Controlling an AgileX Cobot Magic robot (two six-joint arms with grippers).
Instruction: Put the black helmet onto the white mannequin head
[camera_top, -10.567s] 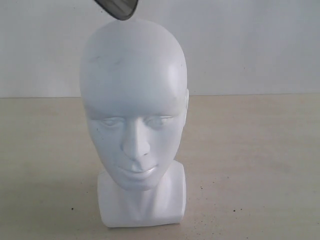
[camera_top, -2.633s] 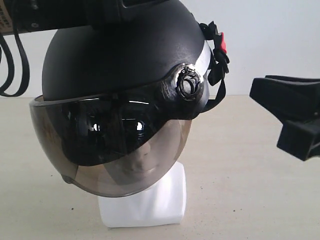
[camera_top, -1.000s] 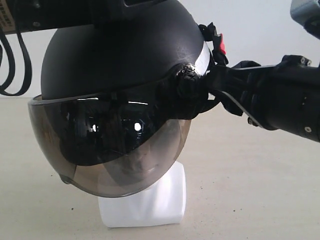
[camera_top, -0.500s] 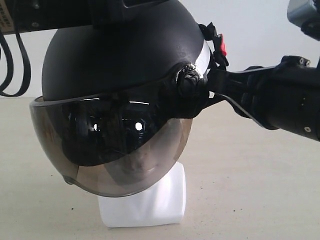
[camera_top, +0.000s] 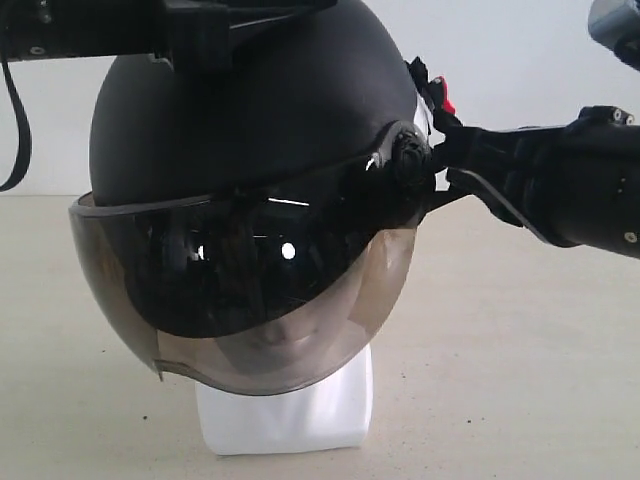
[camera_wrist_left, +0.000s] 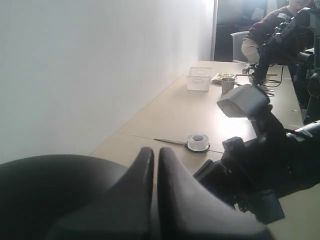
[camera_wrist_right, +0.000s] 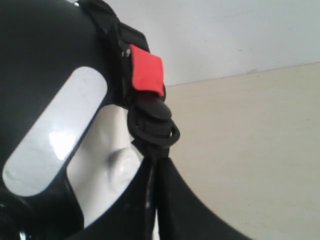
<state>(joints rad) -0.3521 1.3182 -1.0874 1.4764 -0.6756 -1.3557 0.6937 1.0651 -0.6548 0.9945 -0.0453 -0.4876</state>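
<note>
Exterior view. Helmet (camera_top: 250, 110) sits over the head (camera_top: 290, 335), on the desk (camera_top: 520, 350) out from the far edge where it meets the wall. Visor (camera_top: 240, 300) is down; the face shows only dimly through its lower part. White base (camera_top: 285, 420) is uncovered below the visor rim. Left arm (camera_top: 90, 25) lies across the helmet crown. Right arm (camera_top: 580, 190) comes in level from the right-hand side. Right pincer (camera_top: 450, 165) is at the helmet's side, just behind the pivot (camera_top: 408, 158).

Left wrist view. Left pincer (camera_wrist_left: 154, 156) has fingers together, only a thin seam between them, nothing visible in the seam. Helmet dome fills the space beneath the fingers; contact cannot be told. Right arm is close alongside. Further along the desk are a tape roll (camera_wrist_left: 197, 142), a white basket (camera_wrist_left: 199, 79) and a cup (camera_wrist_left: 228, 85).

Right wrist view. The right pincer's fingers are pressed together on the strap (camera_wrist_right: 152, 142), which hangs from a ring below the red tab (camera_wrist_right: 146, 71) and runs into the seam between them. White oval patch (camera_wrist_right: 55, 132) on the shell. The head's ear shows under the helmet rim, inside the shell.
</note>
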